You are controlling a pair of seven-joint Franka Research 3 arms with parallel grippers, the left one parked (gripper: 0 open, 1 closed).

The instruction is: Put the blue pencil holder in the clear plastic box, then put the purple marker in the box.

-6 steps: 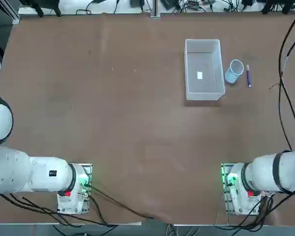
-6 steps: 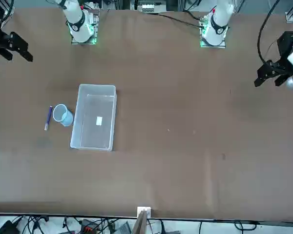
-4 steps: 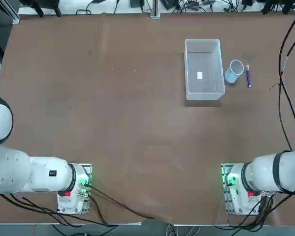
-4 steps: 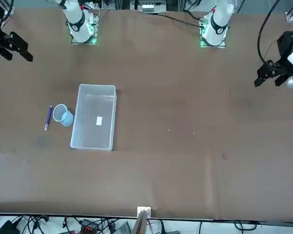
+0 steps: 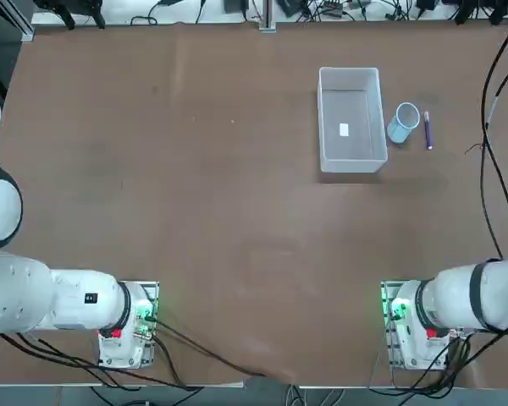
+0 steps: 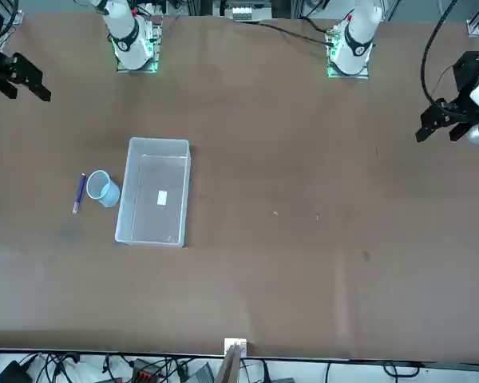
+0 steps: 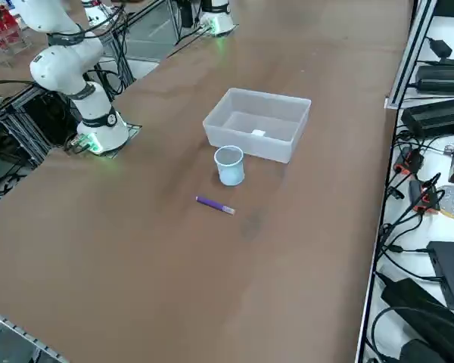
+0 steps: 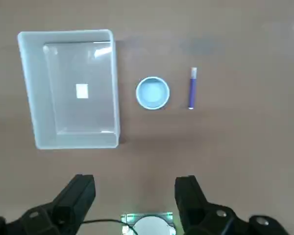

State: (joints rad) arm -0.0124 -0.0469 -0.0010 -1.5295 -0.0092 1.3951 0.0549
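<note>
Right now the right gripper point(image 8: 136, 196) hangs high above the table point(image 5: 195, 186), well apart from everything on it; in the front view it shows at the table's edge point(image 6: 17, 70), off to the robot's right. Its jaws stand wide open with nothing between them, and the two dark fingers point(image 8: 78, 193) frame bare tabletop.

On the table sits the clear plastic box point(image 5: 350, 161), upright, holding nothing, with a small white label point(image 5: 345, 129) on its bottom. Just beside its long wall, on the robot's right, stands the blue pencil holder point(image 5: 403, 123), upright with its mouth facing up; in the side view point(image 7: 229, 165) a narrow gap seems to separate it from the box point(image 7: 284, 147), though contact cannot be ruled out. On the far side of the cup from the box lies the purple marker point(image 5: 427, 131), flat on the table, close to the cup but not touching it, running roughly parallel to the box's long wall. From the wrist camera the three appear in a row: box point(image 8: 68, 139), cup point(image 8: 152, 92), marker point(image 8: 191, 89).
</note>
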